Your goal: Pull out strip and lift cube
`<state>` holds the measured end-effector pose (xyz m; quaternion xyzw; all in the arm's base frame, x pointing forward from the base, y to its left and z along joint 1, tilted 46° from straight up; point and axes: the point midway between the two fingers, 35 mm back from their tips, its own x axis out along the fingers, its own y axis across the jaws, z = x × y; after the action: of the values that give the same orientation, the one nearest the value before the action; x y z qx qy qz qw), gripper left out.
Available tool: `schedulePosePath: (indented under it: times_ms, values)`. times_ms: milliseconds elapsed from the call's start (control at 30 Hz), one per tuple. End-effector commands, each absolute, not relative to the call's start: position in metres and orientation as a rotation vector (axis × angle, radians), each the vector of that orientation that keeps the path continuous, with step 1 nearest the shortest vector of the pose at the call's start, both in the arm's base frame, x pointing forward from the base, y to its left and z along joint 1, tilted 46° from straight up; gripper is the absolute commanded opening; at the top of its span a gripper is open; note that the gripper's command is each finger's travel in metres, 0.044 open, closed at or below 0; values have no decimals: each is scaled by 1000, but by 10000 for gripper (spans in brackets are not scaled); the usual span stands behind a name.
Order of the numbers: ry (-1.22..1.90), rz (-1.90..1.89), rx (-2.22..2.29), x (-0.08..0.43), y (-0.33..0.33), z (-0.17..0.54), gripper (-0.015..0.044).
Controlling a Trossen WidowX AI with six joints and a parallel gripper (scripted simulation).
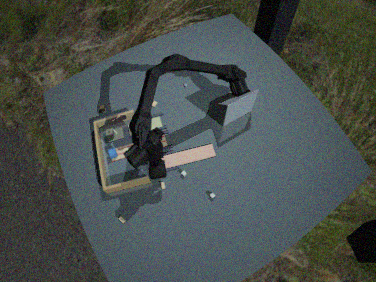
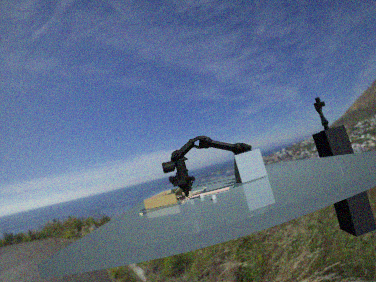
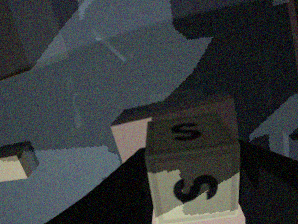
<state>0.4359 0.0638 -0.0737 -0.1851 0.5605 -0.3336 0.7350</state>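
My gripper [image 1: 157, 162] [image 2: 187, 194] [image 3: 186, 152] points down beside the box and is shut on the labelled cube. The cube [image 3: 196, 172] is pale with a black S on two visible faces. It sits between the fingers at the end of the pink strip; a gap beneath it cannot be made out. The pink strip [image 1: 192, 155] [image 2: 217, 191] [image 3: 131, 139] lies on the table and runs from under the gripper towards the arm's base. The gripper hides the cube and the strip's end by the box in the top view.
An open wooden box [image 1: 102, 172] [image 2: 160, 201] stands beside the gripper, with a blue block [image 1: 113, 153] inside. Small white cubes [image 1: 183, 173] [image 1: 212, 195] and a small wooden block [image 1: 163, 185] lie near the strip. The arm's grey base block [image 1: 240, 109] [image 2: 251, 166] stands beyond it.
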Motion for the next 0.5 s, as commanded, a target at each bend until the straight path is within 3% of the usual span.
schedulePosePath:
  times_ms: [0, 467]
  values:
    - [1232, -730, -408, 424, 69, -67, 0]
    - [1237, -729, -419, 375, 79, -44, 0]
